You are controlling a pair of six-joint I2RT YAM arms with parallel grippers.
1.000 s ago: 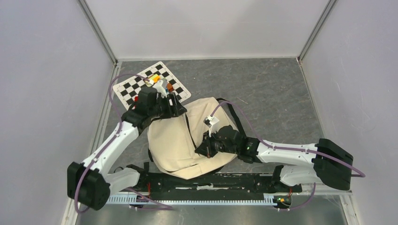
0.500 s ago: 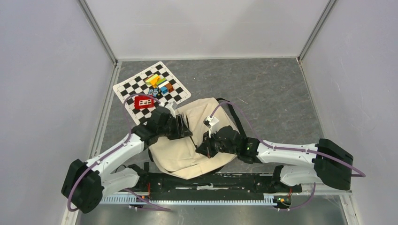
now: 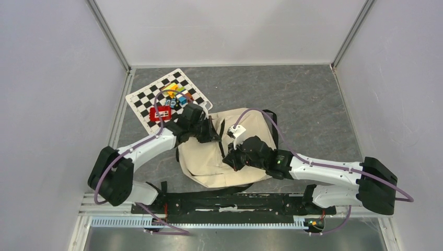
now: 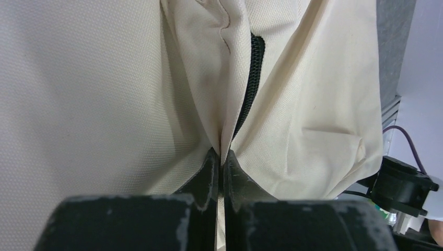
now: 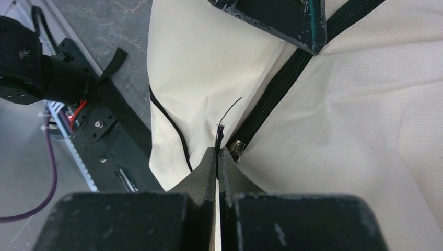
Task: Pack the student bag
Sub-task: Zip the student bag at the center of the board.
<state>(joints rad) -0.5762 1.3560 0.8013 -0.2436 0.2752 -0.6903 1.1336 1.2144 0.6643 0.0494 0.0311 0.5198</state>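
Note:
The student bag [image 3: 209,162], cream canvas with black straps, lies flat in the middle of the floor. My left gripper [image 3: 213,135] is at its upper left part, shut on a pinched fold of canvas [image 4: 222,130] right beside the black zipper [image 4: 249,83]. My right gripper [image 3: 230,159] is over the bag's middle, shut on the thin black zipper pull [image 5: 218,137], with the metal slider [image 5: 236,148] just to its right. The closed zipper [image 5: 282,83] runs up toward the left gripper's finger [image 5: 282,18].
A checkerboard mat [image 3: 140,98] lies at the back left with coloured blocks [image 3: 175,94] and a red card [image 3: 161,112] on it. A black rail [image 3: 224,201] runs along the near edge. Grey walls close in both sides.
My left arm swung from the checkerboard over to the bag and shut its jaws on the canvas. The bag has shifted a little to the right. The right gripper stayed shut on the pull.

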